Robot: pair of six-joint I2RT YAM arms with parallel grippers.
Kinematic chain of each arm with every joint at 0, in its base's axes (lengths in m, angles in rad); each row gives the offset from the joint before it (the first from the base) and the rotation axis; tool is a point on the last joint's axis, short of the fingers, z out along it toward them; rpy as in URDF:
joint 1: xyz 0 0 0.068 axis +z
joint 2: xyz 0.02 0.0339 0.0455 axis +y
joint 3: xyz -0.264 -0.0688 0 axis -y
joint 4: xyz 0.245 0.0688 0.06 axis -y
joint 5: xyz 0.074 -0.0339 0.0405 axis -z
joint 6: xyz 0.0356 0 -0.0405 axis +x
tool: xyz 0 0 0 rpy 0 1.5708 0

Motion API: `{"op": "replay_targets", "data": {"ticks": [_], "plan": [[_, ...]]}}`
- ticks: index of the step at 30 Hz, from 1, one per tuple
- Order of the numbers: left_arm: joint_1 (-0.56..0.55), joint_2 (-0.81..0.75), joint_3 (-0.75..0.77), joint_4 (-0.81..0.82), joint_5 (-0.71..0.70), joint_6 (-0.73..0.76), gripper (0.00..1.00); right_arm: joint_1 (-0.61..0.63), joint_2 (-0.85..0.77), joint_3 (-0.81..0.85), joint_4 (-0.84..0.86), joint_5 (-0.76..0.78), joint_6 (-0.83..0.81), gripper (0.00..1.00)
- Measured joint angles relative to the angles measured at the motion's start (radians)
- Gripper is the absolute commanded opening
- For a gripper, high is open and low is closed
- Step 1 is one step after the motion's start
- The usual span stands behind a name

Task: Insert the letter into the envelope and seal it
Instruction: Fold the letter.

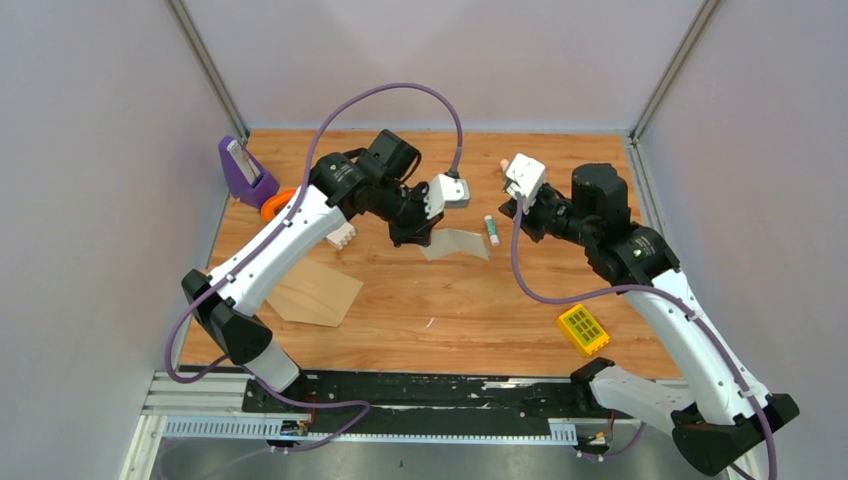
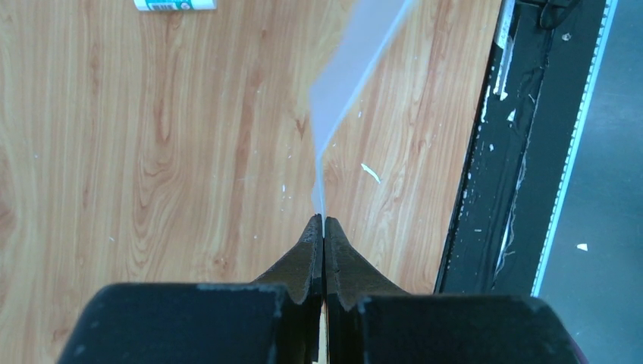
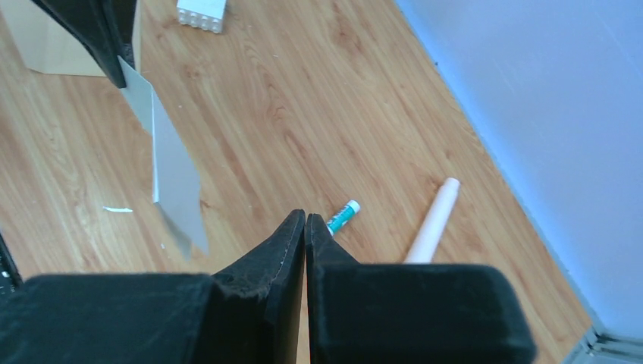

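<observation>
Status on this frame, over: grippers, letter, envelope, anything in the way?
Left gripper shut on the letter. Right gripper shut, empty, over glue stick. Envelope flat on table, apart from letter; nothing between them.

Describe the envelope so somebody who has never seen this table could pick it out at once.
On the wooden table, look beside the left arm, toward the near edge. The envelope lies flat there, partly under that arm's white link. It is tan-brown, darker than the pale grey letter pinched in the left fingers.
</observation>
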Motion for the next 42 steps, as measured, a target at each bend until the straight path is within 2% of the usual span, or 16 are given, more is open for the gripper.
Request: {"op": "replay_targets", "data": {"ticks": [2,4,7,9,15,22,26,29,34,37,39,40,41,42], "plan": [[0.000,0.000,0.000,-0.005,-0.003,0.000,0.00,-0.005,0.000,0.011,-0.003,0.018,-0.011,0.07],[0.001,0.000,0.000,-0.010,-0.005,0.000,0.00,-0.005,0.000,0.023,-0.012,0.030,-0.025,0.12],[0.001,0.000,0.000,-0.013,-0.008,0.000,0.00,-0.005,0.002,0.051,-0.056,0.027,-0.054,0.38],[0.001,0.000,0.000,-0.013,-0.014,0.000,0.00,-0.003,0.003,0.074,-0.097,0.013,-0.080,0.48],[0.001,0.000,-0.007,-0.001,-0.056,-0.004,0.00,0.068,0.031,0.105,-0.175,-0.020,-0.113,0.54],[0.001,0.000,-0.027,0.007,-0.071,-0.008,0.00,0.178,0.094,0.089,-0.163,-0.016,-0.089,0.54],[0.001,0.000,-0.027,0.010,-0.071,-0.008,0.00,0.203,0.135,0.089,-0.141,-0.021,-0.061,0.50],[0.001,0.000,-0.027,0.010,-0.071,-0.008,0.00,0.208,0.157,0.086,-0.116,-0.004,-0.050,0.37],[0.001,0.000,-0.032,0.015,-0.066,-0.008,0.00,0.208,0.158,0.040,-0.073,0.016,-0.036,0.03],[0.002,0.000,-0.039,0.016,-0.061,-0.008,0.00,0.208,0.156,0.029,-0.065,0.017,-0.030,0.00],[0.002,0.000,-0.039,0.018,-0.056,-0.008,0.19,0.208,0.152,0.029,-0.064,0.021,-0.026,0.00],[0.002,0.000,-0.039,0.019,-0.055,-0.008,0.43,0.207,0.148,0.028,-0.064,0.023,-0.025,0.00],[0.002,0.000,-0.037,0.021,-0.055,-0.010,0.54,0.206,0.143,0.028,-0.064,0.023,-0.023,0.00],[0.004,0.000,-0.035,0.022,-0.055,-0.007,0.75,0.203,0.138,0.028,-0.061,0.023,-0.020,0.00]]}}
